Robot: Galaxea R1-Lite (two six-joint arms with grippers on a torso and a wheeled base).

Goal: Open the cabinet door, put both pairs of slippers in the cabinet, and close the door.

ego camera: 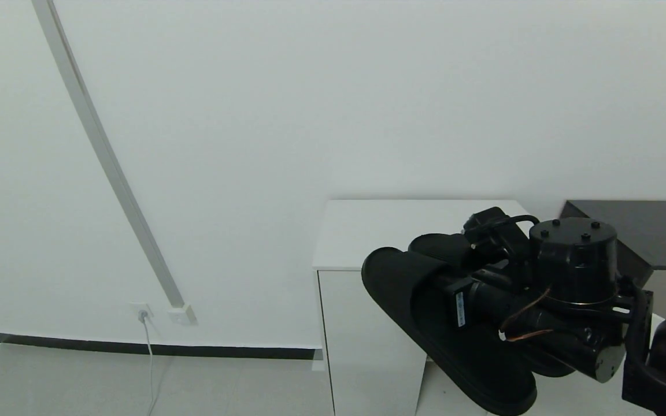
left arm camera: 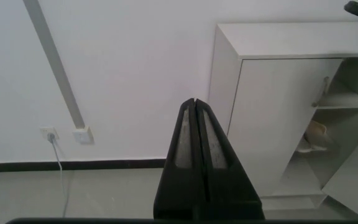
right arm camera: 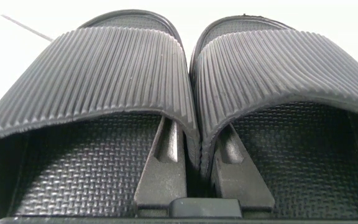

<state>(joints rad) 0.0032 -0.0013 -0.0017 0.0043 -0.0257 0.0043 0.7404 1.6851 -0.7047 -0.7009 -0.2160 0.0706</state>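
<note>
in front of the white cabinet (ego camera: 367, 323), off the floor: my right gripper (right arm camera: 194, 143) holds the black slippers (ego camera: 425, 318). one finger runs under each strap. the two fingers pinch the slippers' inner walls together, so the pair sits side by side, toes away from my wrist. in the head view the pair hangs tilted across the cabinet's front, its upper end about level with the cabinet's top edge. i cannot tell whether it touches the cabinet.

my left gripper (left arm camera: 195, 109) is off to the left, fingers pressed flat together, nothing between them, well apart from the cabinet. from there: a white door (left arm camera: 278, 124) with a handle, and just beside it open shelves (left arm camera: 347, 101). on a lower shelf lies something pale (left arm camera: 316, 137), likely the other slippers, too small to be sure.
</note>
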